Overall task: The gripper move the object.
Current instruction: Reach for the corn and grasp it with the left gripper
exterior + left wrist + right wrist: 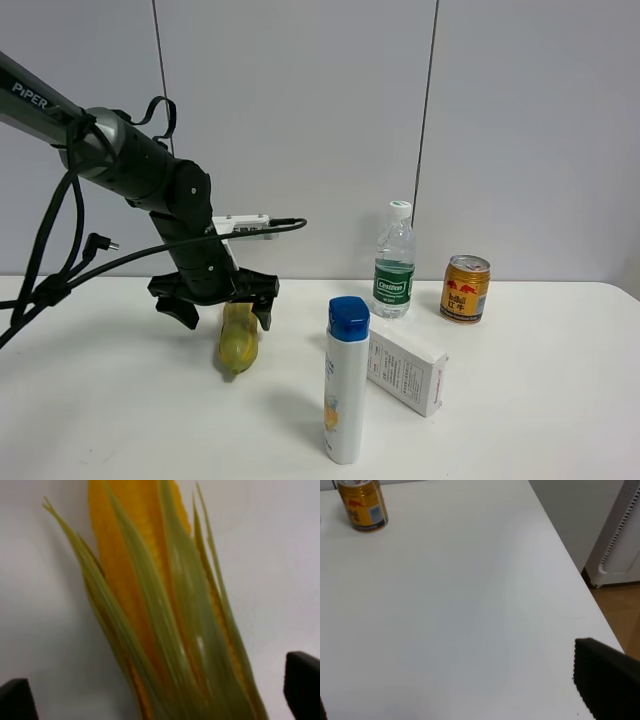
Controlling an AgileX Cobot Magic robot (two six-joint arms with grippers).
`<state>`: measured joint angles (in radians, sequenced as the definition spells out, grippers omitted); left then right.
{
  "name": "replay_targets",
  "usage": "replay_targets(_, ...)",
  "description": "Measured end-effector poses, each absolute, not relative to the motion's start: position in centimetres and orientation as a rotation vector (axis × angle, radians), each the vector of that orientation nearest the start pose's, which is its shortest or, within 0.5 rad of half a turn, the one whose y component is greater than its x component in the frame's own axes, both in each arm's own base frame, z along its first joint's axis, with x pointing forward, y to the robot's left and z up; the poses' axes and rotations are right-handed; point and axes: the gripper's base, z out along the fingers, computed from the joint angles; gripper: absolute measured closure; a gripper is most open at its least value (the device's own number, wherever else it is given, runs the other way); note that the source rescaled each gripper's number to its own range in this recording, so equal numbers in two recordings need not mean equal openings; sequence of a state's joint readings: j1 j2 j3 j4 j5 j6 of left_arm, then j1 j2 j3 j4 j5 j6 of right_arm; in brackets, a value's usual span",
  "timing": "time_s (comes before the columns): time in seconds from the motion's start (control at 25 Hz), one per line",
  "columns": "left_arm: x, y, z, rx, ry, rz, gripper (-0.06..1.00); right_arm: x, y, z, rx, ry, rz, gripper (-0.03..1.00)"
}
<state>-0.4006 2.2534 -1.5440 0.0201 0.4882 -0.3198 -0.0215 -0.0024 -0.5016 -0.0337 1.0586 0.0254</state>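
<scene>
The corn [238,340] is a yellow-green ear in its husk, lying on the white table left of centre. My left gripper [222,312], a black claw on the PiPER arm, hangs over the ear's far end. Its two fingers are spread, one on each side, and do not press on it. In the left wrist view the corn [165,610] fills the frame between the two black fingertips [302,680], husk tips pointing away. My right gripper [455,690] is open over bare table; one black finger [602,680] shows. It is out of the exterior view.
A white blue-capped bottle [346,380] stands in front, with a white box [405,371] beside it. A clear water bottle [394,262] and a gold can [465,289] stand at the back right. The can [363,505] and the table's right edge [580,575] show in the right wrist view.
</scene>
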Motion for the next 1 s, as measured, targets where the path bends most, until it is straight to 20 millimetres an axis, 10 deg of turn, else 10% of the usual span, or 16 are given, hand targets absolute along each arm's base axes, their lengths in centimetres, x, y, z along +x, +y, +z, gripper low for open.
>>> replay_targets(0.72, 42.8, -18.0, 9.4, 0.181, 2.711, -0.16, -0.03, -0.5, -0.3, 27.8, 0.049, 2.037, -0.038, -0.03)
replay_targets(0.8, 42.8, -18.0, 9.4, 0.181, 2.711, -0.16, 0.2, -0.5, -0.3, 27.8, 0.049, 2.037, -0.038, -0.03)
replay_targets(0.92, 42.7, -18.0, 9.4, 0.181, 2.73, -0.153, 0.94, -0.5, -0.3, 27.8, 0.049, 2.037, -0.038, -0.03)
replay_targets(1.0, 42.5, -17.9, 9.5, 0.183, 2.744, -0.146, 0.91, -0.5, -0.3, 27.8, 0.049, 2.037, -0.038, -0.03)
